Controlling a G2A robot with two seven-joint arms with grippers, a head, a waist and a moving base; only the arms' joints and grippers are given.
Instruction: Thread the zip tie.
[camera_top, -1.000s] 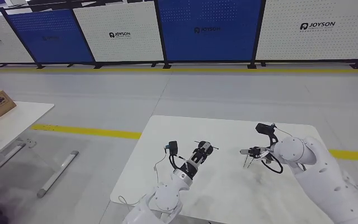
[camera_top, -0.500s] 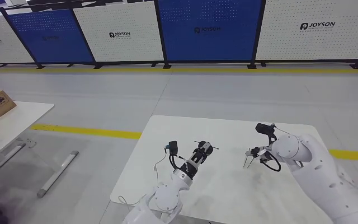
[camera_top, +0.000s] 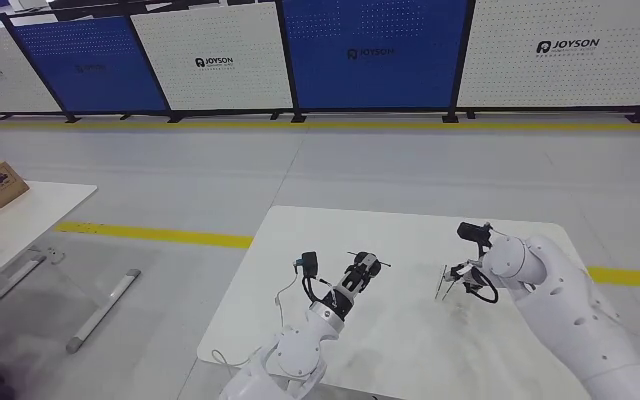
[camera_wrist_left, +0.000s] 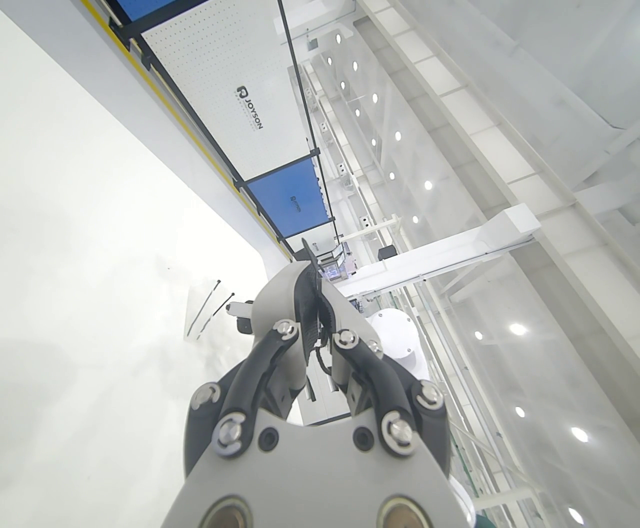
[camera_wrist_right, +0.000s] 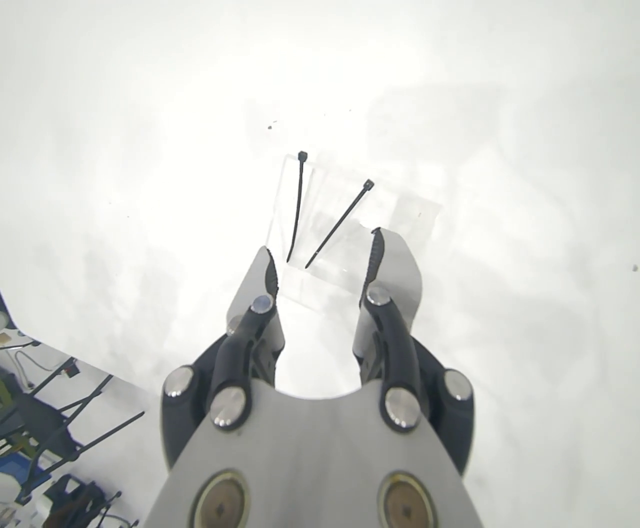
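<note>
**Inspector A:** Position of the item?

**Inspector B:** Two thin black plastic zip ties lie flat on a clear plastic sheet (camera_wrist_right: 405, 212) on the white table (camera_wrist_right: 150, 150): the first zip tie (camera_wrist_right: 299, 205) and the second zip tie (camera_wrist_right: 340, 222). They do not touch, and neither is threaded.

**Inspector A:** Right gripper?

**Inspector B:** The right gripper (camera_wrist_right: 322, 245) hangs over the sheet's near edge. Its jaws are spread with nothing between them, and the ties lie directly ahead.

**Inspector A:** Long axis?

**Inspector B:** Both run roughly along the gripper's pointing line, square heads at the far end, tapered tails toward the jaws. They converge at the tails, whose tips lie closer to one finger than to the other.

**Inspector A:** Left gripper?

**Inspector B:** The left gripper (camera_top: 364, 263) sits well apart from the ties, jaws pressed together. Whether they pinch anything, I cannot tell.

**Inspector A:** Finding?

**Inspector B:** The right arm is nearer. In my judgement the jaws already stand crosswise to the tails, so a pickup likely needs only a slight shift toward that finger before descending
</note>
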